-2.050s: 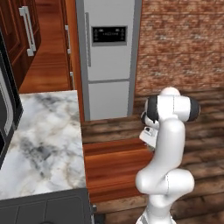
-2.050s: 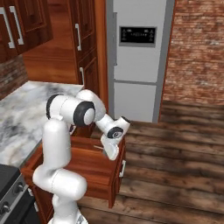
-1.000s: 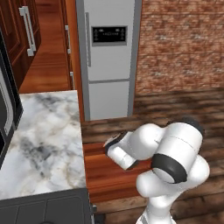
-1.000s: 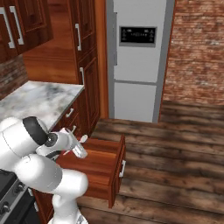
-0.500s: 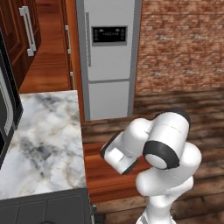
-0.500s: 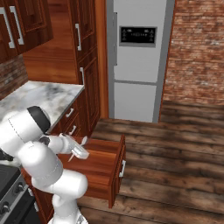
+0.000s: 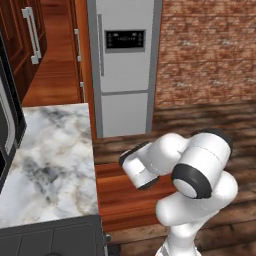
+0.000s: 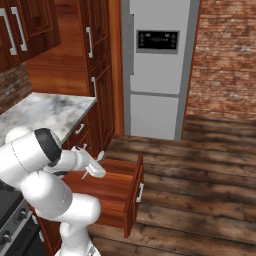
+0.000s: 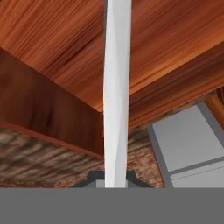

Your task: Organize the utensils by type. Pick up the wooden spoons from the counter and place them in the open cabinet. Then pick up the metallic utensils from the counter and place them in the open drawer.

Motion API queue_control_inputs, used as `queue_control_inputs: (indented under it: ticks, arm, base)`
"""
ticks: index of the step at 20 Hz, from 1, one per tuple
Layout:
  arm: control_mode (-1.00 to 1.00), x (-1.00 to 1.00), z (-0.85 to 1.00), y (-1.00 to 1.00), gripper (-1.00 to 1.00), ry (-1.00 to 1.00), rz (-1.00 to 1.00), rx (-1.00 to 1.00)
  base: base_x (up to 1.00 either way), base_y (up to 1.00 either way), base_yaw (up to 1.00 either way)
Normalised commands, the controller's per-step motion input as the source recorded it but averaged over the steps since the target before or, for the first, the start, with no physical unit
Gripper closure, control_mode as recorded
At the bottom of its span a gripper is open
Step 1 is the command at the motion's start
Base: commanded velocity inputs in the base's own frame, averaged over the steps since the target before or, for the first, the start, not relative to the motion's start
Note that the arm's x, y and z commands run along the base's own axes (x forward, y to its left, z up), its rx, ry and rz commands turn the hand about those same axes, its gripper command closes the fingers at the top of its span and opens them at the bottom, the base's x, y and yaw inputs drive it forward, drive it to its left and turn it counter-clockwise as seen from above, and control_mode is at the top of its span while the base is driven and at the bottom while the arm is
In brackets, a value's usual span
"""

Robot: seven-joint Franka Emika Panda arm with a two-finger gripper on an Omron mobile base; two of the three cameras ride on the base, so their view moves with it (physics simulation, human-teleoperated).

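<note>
While the white arm folds low beside the cabinetry in the left base view, its wrist hangs over the shallow reddish-brown wooden open drawer, which juts from the right edge of the white grey-veined marble counter; the fingers are hidden behind the forearm there.

Right base view: the two-finger gripper sits above the drawer's inner left portion, jaws shut narrow on a thin pale silver utensil whose ends project to either side of the fingers. Which of the metallic utensils it is cannot be told.

Hand view: the utensil's slim pale handle runs from the fingers up the middle of the image, across the view, over the plain wood drawer bottom and its front wall. The drawer therefore lies directly below the held piece, and release appears to need only a short descent. Only this view gives the long axis; only the right base view shows height above the drawer.
</note>
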Motion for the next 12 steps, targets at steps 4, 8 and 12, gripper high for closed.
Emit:
queue_control_inputs:
  ticks: [4,8,12]
  arm:
    - [-1.0,0.12,0.01,0.0,1.0,0.11,0.0,0.0]
    - [-1.0,0.12,0.09,0.0,1.0,0.24,0.0,0.0]
    - [-1.0,0.13,0.06,0.0,1.0,0.34,0.0,0.0]
  base:
    - [0.0,0.0,0.0]
    - [0.0,0.0,0.0]
    - [0.0,0.0,0.0]
